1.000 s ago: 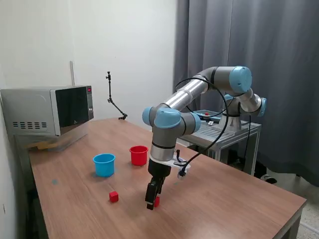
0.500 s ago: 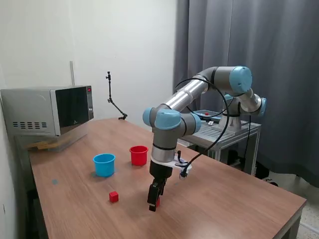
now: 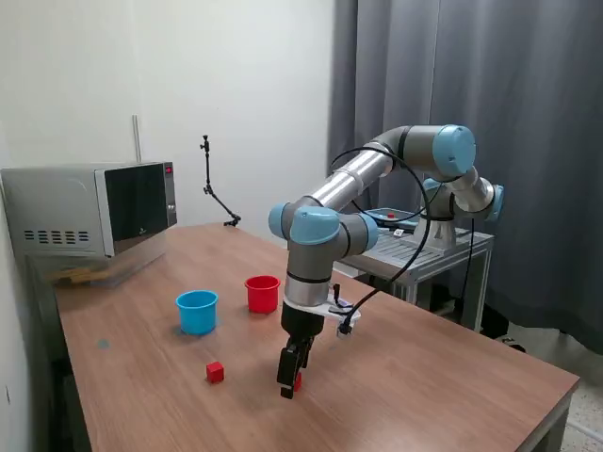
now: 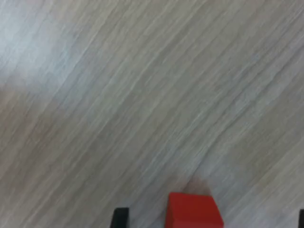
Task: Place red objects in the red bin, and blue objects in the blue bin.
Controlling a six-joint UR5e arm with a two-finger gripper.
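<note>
My gripper (image 3: pixel 288 381) points down at the wooden table, low over it, with a small red cube (image 3: pixel 297 380) at its tip. In the wrist view the red cube (image 4: pixel 194 212) lies on the table between my fingers, with a gap to the dark fingertip (image 4: pixel 120 217), so the gripper (image 4: pixel 211 219) is open. A second red cube (image 3: pixel 215 372) lies toward the exterior view's left. The red cup (image 3: pixel 262 293) and the light blue cup (image 3: pixel 197 311) stand upright farther back. No blue cubes are in view.
A microwave (image 3: pixel 89 209) stands at the back left corner of the table (image 3: pixel 443 386). A thin black stand (image 3: pixel 215 193) rises by the wall. A metal cart (image 3: pixel 424 247) stands behind the arm, with a grey curtain beyond it.
My gripper has shifted very slightly toward the exterior view's right around the red cube. The cubes and cups have not moved.
</note>
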